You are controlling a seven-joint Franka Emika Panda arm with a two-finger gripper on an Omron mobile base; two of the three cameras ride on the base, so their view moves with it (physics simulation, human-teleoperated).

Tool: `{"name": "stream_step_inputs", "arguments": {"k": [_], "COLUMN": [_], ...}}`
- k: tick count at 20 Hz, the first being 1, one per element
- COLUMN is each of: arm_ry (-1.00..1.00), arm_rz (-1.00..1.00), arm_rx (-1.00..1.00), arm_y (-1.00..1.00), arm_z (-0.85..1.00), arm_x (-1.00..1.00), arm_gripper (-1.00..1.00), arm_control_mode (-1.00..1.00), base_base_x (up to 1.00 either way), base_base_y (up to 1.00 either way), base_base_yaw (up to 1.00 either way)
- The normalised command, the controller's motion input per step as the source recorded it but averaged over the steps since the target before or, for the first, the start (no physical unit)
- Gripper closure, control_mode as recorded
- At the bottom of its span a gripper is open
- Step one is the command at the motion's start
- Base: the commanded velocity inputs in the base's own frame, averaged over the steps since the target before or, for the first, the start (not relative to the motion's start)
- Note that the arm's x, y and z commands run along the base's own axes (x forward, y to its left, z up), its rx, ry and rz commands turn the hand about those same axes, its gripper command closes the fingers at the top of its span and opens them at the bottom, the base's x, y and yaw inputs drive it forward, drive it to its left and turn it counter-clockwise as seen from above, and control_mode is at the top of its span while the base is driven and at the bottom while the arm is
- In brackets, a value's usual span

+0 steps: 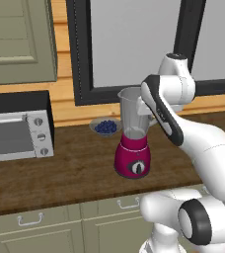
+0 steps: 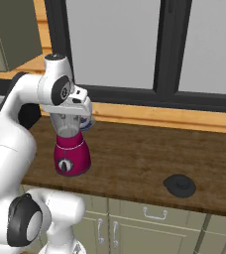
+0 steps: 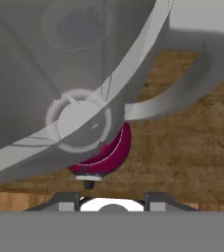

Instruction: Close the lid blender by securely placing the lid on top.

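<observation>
In the left base view, you see one blender (image 1: 132, 138): a magenta rounded base with a dark round dial, carrying a tall clear grey tapered jar. The jar rim is uncovered, and no contents can be made out through its wall. The blender stands upright on the dark wooden tabletop (image 1: 75, 170). Just behind it, to its left, sits one small grey bowl (image 1: 105, 127) holding blueberries. One silver toaster oven (image 1: 17, 131) with three knobs stands well apart at the left edge. The white arm (image 1: 183, 133) passes beside the jar's right side.

In the right base view, you see the same blender (image 2: 70, 149) at the left, with the arm's white hand (image 2: 70, 101) directly above the jar's top. One small flat round black lid (image 2: 180, 185) lies on the tabletop (image 2: 135, 158) well to the right of the blender, near the front edge and apart from every other object.

In the hand view, you look down into the clear jar (image 3: 79, 88) from just above its rim. The round blade hub shows at the jar's bottom, the magenta base shows beneath it, and the jar's side handle (image 3: 182, 83) extends to the right. The gripper (image 3: 112, 199) appears at the bottom edge. Its jaws are wide open and grasp nothing.
</observation>
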Motion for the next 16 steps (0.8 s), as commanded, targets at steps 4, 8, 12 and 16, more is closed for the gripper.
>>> {"name": "stream_step_inputs", "arguments": {"k": [4, 8, 12, 16], "arm_ry": [-0.09, -0.15, -0.03, 0.06], "arm_rz": [0.00, -0.15, -0.34, -0.38], "arm_rx": [0.02, 0.19, 0.20, 0.13], "arm_y": [-0.07, -0.78, -1.00, -1.00], "arm_z": [0.00, -0.01, -0.06, -0.26], "arm_x": [-0.28, -0.54, -0.32, -0.01], "arm_gripper": [-1.00, -1.00, -1.00, -1.00], "arm_control_mode": [-1.00, -1.00, -1.00, -1.00], "base_base_x": [0.00, 0.00, 0.00, 0.00], "base_base_y": [0.00, 0.00, 0.00, 0.00], "base_base_yaw": [0.00, 0.00, 0.00, 0.00]}}
